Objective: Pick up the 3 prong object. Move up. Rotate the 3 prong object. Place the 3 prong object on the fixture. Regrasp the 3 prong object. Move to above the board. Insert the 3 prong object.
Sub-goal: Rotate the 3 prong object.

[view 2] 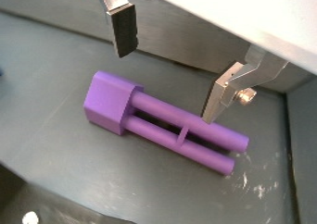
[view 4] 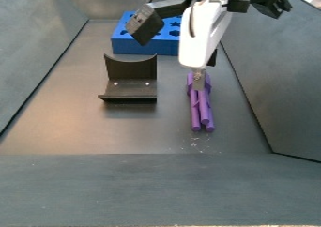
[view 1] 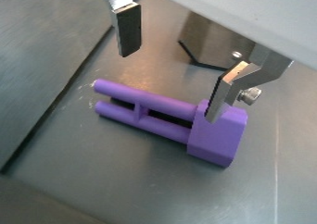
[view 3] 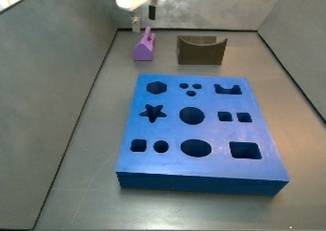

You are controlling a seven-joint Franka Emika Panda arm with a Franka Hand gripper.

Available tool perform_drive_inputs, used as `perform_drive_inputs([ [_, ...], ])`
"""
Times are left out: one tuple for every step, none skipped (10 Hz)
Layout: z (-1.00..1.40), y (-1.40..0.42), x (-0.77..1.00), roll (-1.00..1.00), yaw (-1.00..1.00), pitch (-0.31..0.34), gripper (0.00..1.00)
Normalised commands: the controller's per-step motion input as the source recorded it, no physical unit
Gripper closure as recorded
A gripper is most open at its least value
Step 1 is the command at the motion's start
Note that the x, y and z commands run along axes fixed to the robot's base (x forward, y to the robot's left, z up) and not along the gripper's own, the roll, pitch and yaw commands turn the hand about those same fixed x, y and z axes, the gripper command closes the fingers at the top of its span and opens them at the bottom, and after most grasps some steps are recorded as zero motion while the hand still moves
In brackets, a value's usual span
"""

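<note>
Hovering gripper point(view 1: 173, 56) open, 2 prong object point(view 1: 168, 117) below

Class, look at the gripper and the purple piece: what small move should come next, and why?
Probably lower the gripper and close. Its fingers stand open above the 2 prong object, which lies flat on the floor, not yet grasped.

White tool point(view 1: 171, 68) with 2 silver, dark-padded fingers point(view 1: 126, 31).
</note>
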Motion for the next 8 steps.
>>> perform_drive_inputs([
  [-0.03,0.01,0.04,0.01,1.0,-0.009,0.0],
  [-0.03,0.01,0.04,0.01,1.0,-0.01,0.0],
  [-0.03,0.01,0.04,0.02,1.0,-0.01,0.0],
  [-0.03,0.01,0.04,0.02,1.0,-0.01,0.0],
  [-0.03,0.01,0.04,0.02,1.0,-0.011,0.0],
  [-0.03,0.01,0.04,0.02,1.0,-0.011,0.0],
  [-0.03,0.01,0.04,0.02,1.0,-0.012,0.0],
  [-0.03,0.01,0.04,0.02,1.0,-0.012,0.0],
])
